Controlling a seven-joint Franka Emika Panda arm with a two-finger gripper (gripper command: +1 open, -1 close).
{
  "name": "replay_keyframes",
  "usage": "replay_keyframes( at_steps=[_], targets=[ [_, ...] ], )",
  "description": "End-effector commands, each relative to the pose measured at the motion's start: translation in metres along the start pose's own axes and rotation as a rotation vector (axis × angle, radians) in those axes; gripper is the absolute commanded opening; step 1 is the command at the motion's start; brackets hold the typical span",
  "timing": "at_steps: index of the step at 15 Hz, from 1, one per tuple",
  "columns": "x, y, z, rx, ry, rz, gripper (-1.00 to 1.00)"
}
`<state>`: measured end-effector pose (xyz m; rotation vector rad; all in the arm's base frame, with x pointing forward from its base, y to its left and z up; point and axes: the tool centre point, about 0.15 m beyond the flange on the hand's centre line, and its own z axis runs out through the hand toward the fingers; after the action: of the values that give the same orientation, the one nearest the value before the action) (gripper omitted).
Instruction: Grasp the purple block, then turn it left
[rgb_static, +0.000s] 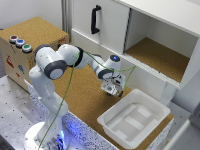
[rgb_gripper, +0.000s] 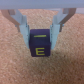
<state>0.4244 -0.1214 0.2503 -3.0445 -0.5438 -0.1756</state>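
Observation:
In the wrist view the purple block (rgb_gripper: 39, 44) is small and dark, with a yellow letter E on its face. It sits between my two fingers (rgb_gripper: 21, 22), which close against its sides over the cork surface. My gripper (rgb_gripper: 40, 31) looks shut on the block. In the exterior view the gripper (rgb_static: 112, 91) points down over the cork tabletop, just beside the far corner of the white tray (rgb_static: 150, 102). The block is too small to make out there, hidden among the fingers.
The white tray stands at the exterior view's lower right. A white cabinet with an open compartment (rgb_static: 160, 57) and a black door handle (rgb_static: 95, 19) lies behind. A cork box with coloured buttons (rgb_static: 20, 42) stands at the left.

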Motion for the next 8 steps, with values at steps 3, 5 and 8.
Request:
replay_keyframes(
  at_steps=[3, 5, 8],
  targets=[
    [0.021, -0.01, -0.018, -0.079, -0.135, -0.28, -1.0],
    [0.022, -0.011, -0.012, -0.102, -0.128, -0.423, -1.0],
    [0.025, 0.003, -0.007, -0.04, -0.128, -0.621, -1.0]
  ],
)
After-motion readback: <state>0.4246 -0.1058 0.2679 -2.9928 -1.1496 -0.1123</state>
